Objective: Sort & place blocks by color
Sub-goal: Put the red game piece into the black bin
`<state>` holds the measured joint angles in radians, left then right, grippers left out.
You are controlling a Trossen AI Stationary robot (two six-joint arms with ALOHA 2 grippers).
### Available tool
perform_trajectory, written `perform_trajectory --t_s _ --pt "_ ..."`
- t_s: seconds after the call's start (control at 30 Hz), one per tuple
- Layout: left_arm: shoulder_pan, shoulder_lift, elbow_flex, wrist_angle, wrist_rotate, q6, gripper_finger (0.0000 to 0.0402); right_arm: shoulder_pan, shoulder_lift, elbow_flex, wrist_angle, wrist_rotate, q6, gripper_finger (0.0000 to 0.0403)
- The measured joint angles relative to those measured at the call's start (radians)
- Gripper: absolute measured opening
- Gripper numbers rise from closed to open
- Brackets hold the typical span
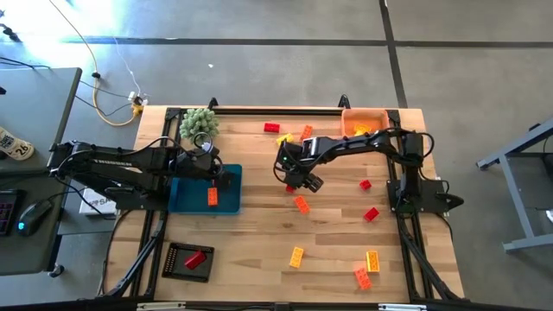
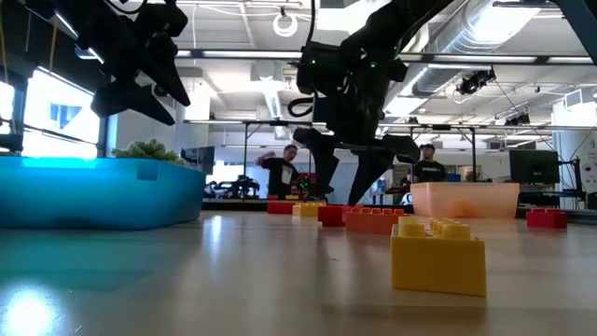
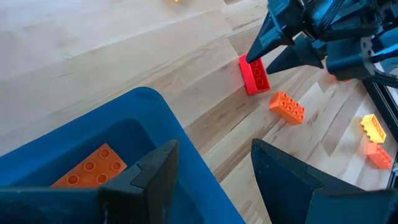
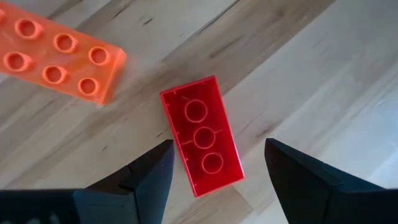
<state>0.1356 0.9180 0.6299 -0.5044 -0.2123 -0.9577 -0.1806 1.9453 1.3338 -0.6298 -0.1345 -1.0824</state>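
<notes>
Fingers of your right gripper stand apart and empty, straddling a red brick that lies flat on the wooden surface near its middle, with an orange brick just beside it. Your left gripper hangs over the blue tray, its fingers also apart and holding nothing, and one orange block lies inside that tray. Other red, orange and yellow blocks are scattered across the surface, and an orange tray sits at the far right corner.
</notes>
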Motion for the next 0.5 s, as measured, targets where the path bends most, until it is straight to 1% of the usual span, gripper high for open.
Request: perform_trajectory --t_s 0.07,0.33,0.5 --pt "0.000 0.000 0.000 0.000 0.000 0.000 0.0188 0.000 0.005 0.000 0.021 -0.001 0.000 0.0238" --pt "0.000 0.000 0.000 -0.004 0.000 0.007 0.0188 -0.010 0.066 0.000 0.000 0.000 0.006 0.0238" --pt "0.000 0.000 0.000 -0.007 0.000 0.012 0.0188 -0.010 0.077 0.003 0.004 0.003 0.019 0.0238"
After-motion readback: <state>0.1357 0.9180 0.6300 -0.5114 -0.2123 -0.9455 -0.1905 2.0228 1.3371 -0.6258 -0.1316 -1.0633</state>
